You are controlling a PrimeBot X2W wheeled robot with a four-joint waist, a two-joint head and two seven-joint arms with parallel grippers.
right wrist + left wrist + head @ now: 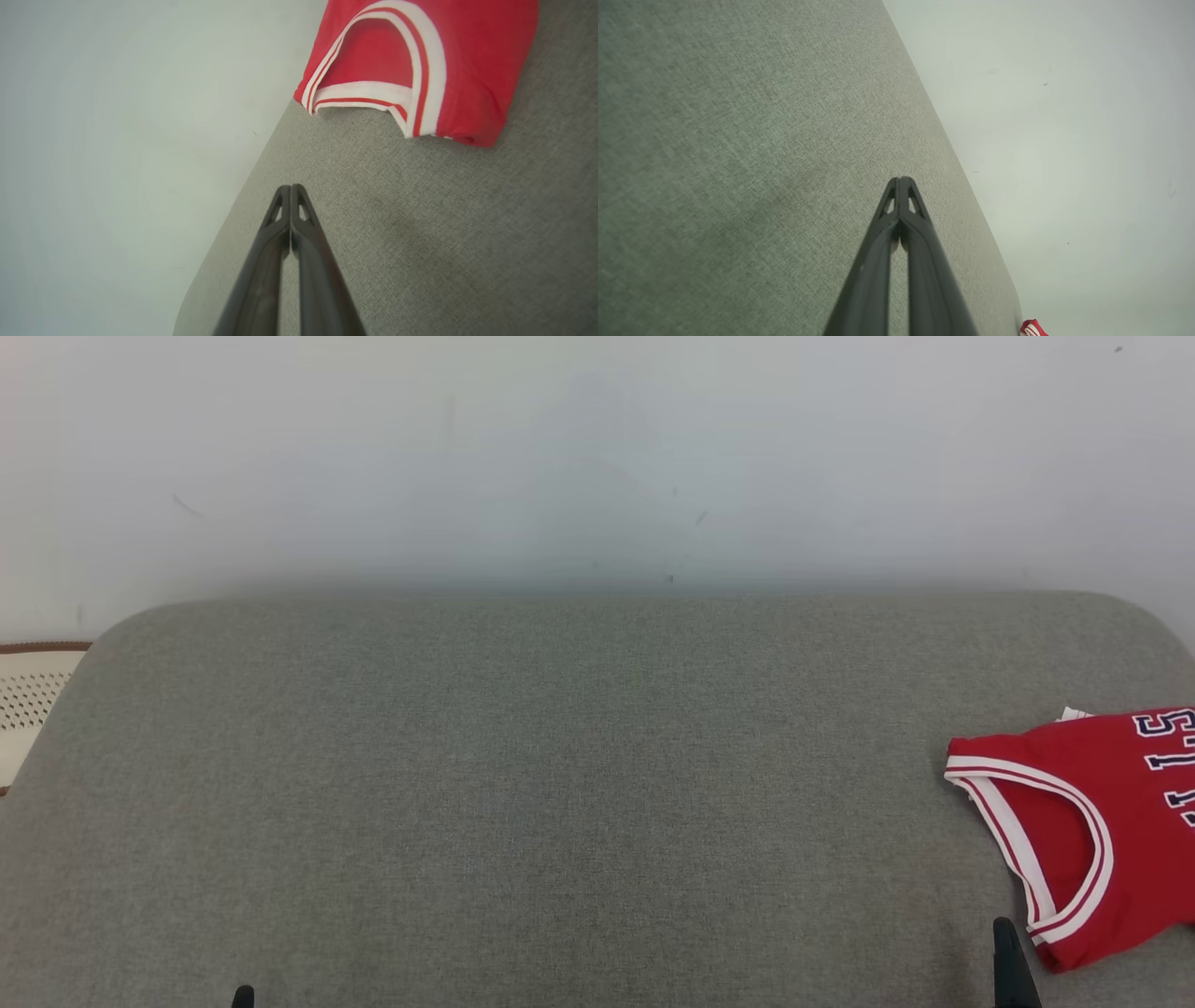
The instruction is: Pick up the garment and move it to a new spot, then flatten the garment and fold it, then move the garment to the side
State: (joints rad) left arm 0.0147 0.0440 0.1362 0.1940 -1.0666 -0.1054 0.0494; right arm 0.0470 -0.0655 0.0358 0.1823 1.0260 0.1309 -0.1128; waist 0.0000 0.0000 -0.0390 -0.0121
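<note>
Head view: red jersey (pixel 1074 803) at 3 o'clock on the grey tabletop (pixel 560 756), looks folded, cut off by the frame. My right claw (pixel 1002 929) is just beside its neckline trim.

Left wrist view: left claw (pixel 901 179) pinched together, empty, over bare fabric.

Right wrist view: right claw (pixel 290 187) also closed, empty, jersey at 1 o'clock.

Risk: a sideways swing of the right claw could snag the trim and drag the fold open.

Soft, even, fairly bright light. In the wrist views the grey tabletop (pixel 560 784) carries faint, diffuse shadows beside the left end effector (pixel 901 179) and the right end effector (pixel 290 186). Those views darken toward the corners. In the head view the tabletop's far edge looks hazy.
</note>
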